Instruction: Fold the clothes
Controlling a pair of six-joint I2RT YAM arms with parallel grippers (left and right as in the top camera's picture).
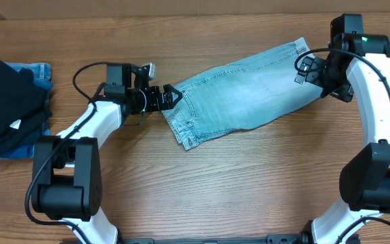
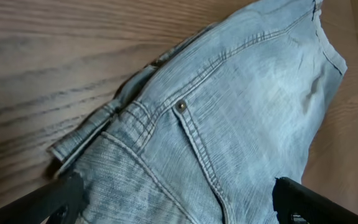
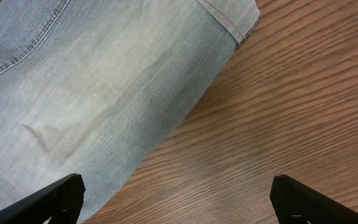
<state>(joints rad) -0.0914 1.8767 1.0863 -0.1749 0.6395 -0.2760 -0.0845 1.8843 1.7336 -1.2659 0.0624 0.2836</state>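
The pale light-blue denim shorts (image 1: 246, 91) lie folded lengthwise on the table, waistband at the lower left, cuffed hem at the upper right. My left gripper (image 1: 170, 97) is open at the waistband end, its fingers wide apart over the denim (image 2: 229, 112) near a rivet. My right gripper (image 1: 307, 70) is open at the hem end, its fingers spread over the leg edge (image 3: 98, 81) and bare wood. Neither holds anything.
A black garment with a small white tag (image 1: 9, 108) lies on darker blue folded denim (image 1: 36, 71) at the far left. The wooden table (image 1: 235, 183) stretches in front of the shorts.
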